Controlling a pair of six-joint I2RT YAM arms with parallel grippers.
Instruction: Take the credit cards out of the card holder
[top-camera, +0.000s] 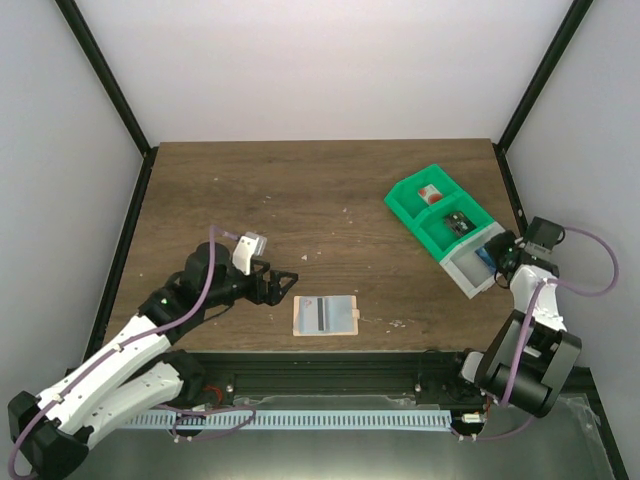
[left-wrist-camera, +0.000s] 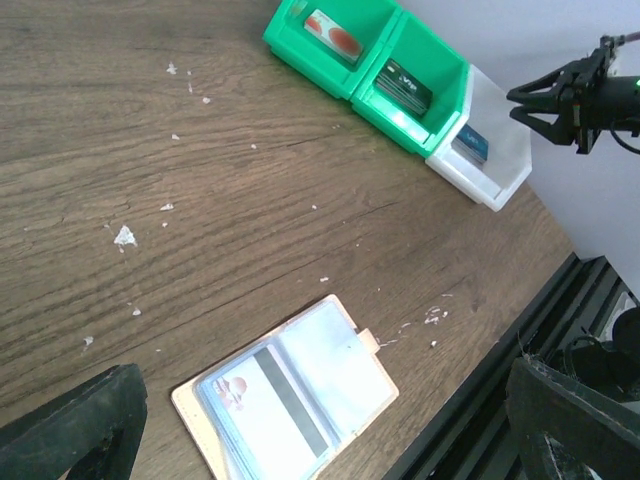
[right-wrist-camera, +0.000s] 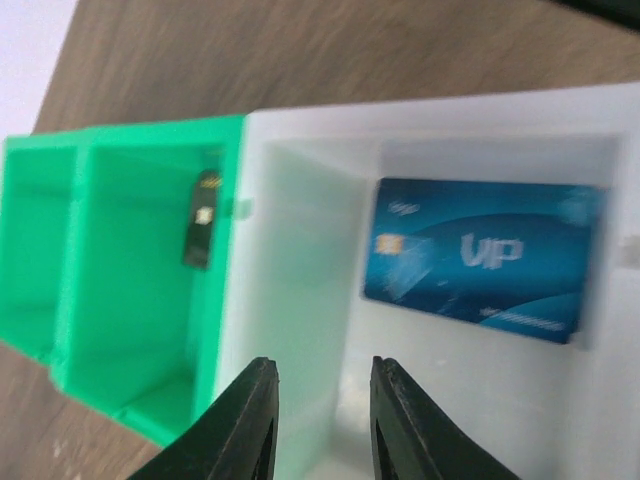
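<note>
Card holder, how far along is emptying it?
Done: blue card in the white bin, dark card and red-marked card in the green bins. In hand: nothing; right gripper hangs over that bin, jaws apart, empty. Remaining: a striped card in the open card holder.

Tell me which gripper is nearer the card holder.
Left. The left gripper sits just left of the card holder; the right gripper is far away at the white bin.
</note>
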